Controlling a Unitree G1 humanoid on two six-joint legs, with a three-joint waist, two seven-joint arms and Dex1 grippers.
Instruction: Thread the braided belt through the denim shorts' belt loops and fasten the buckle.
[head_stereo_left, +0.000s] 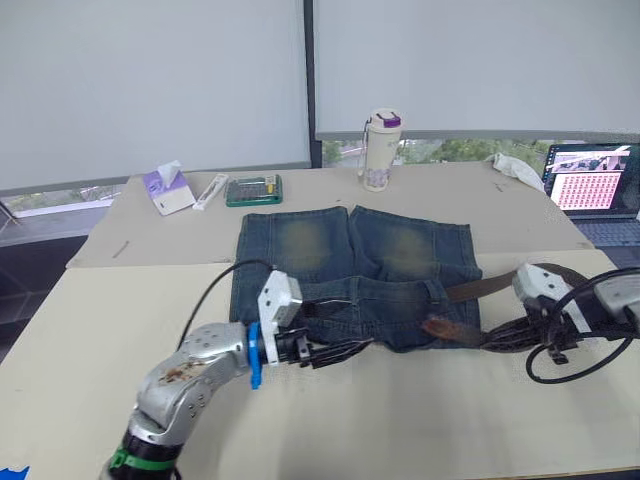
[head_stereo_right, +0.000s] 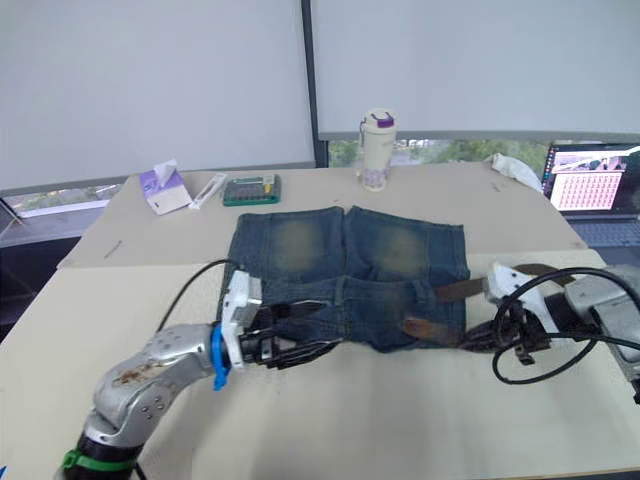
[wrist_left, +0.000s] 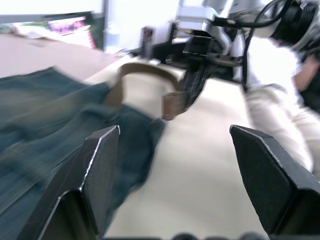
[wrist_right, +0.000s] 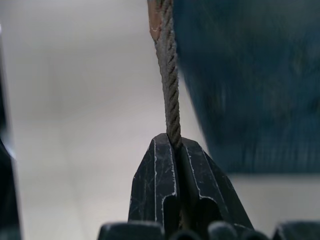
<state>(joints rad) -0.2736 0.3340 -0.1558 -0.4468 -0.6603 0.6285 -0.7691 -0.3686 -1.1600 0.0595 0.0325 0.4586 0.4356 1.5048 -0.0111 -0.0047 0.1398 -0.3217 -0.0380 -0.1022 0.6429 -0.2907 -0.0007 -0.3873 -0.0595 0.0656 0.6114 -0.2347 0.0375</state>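
The denim shorts (head_stereo_left: 350, 260) lie flat on the table, waistband toward me. The braided belt (head_stereo_left: 480, 290) comes off the waistband's right end, arches over the table and curls back, its brown end (head_stereo_left: 445, 328) held up at the shorts' near right corner. My right gripper (head_stereo_left: 495, 340) is shut on the belt (wrist_right: 169, 90), close behind that end. At the waistband's left part my left gripper (head_stereo_left: 358, 322) stands open, nothing between its fingers (wrist_left: 100, 170). I cannot make out the buckle.
At the back of the table stand a white tumbler (head_stereo_left: 381, 150), a green box (head_stereo_left: 254, 189), a white tube (head_stereo_left: 210, 191) and a tissue pack (head_stereo_left: 168, 188). A laptop (head_stereo_left: 592, 180) and a white cloth (head_stereo_left: 517, 168) sit far right. Black cables hang off both arms.
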